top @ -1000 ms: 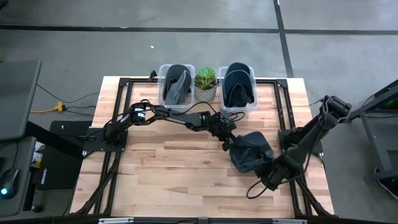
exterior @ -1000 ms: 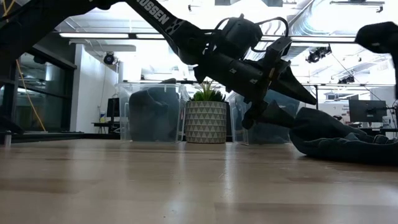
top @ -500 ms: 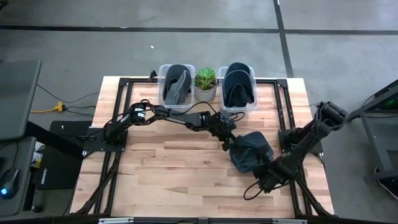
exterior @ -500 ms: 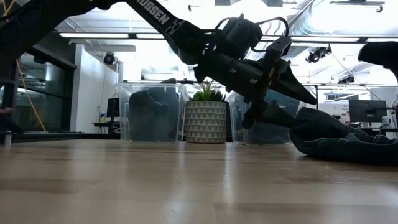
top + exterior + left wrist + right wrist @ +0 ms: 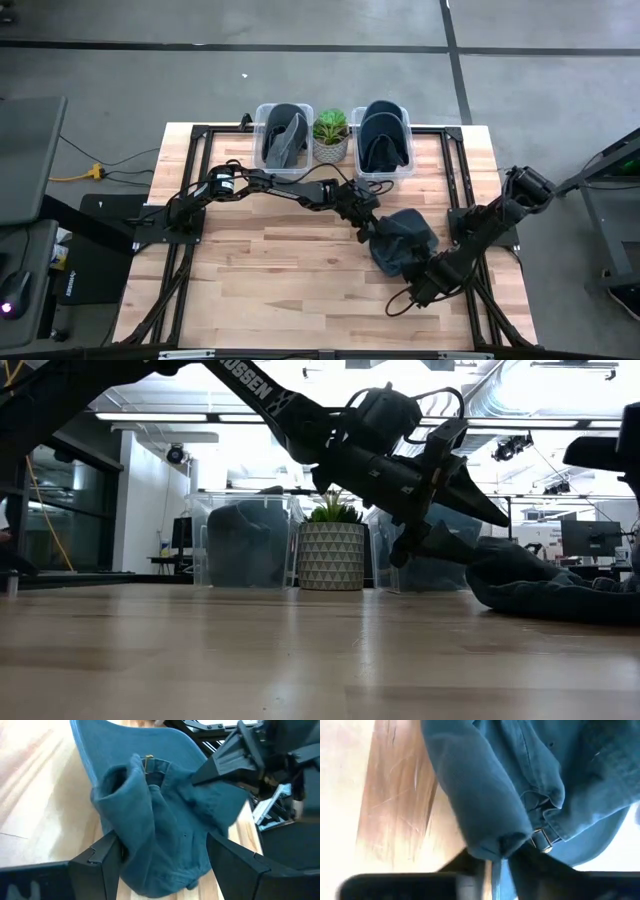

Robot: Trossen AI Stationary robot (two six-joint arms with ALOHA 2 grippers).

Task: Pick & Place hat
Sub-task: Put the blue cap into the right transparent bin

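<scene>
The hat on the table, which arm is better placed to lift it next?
Probably the left. The left hand already straddles the blue hat, fingers open on either side. The right hand sits at the hat's near edge, pinching a fold.

Overhead straight down, low level across table, both wrists close on hat (image 5: pixel 402 240)

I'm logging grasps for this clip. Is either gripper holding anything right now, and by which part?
The right gripper is pinched on a fold of the crumpled blue denim hat, near its brass strap buckle. The left gripper straddles the hat, open.
</scene>
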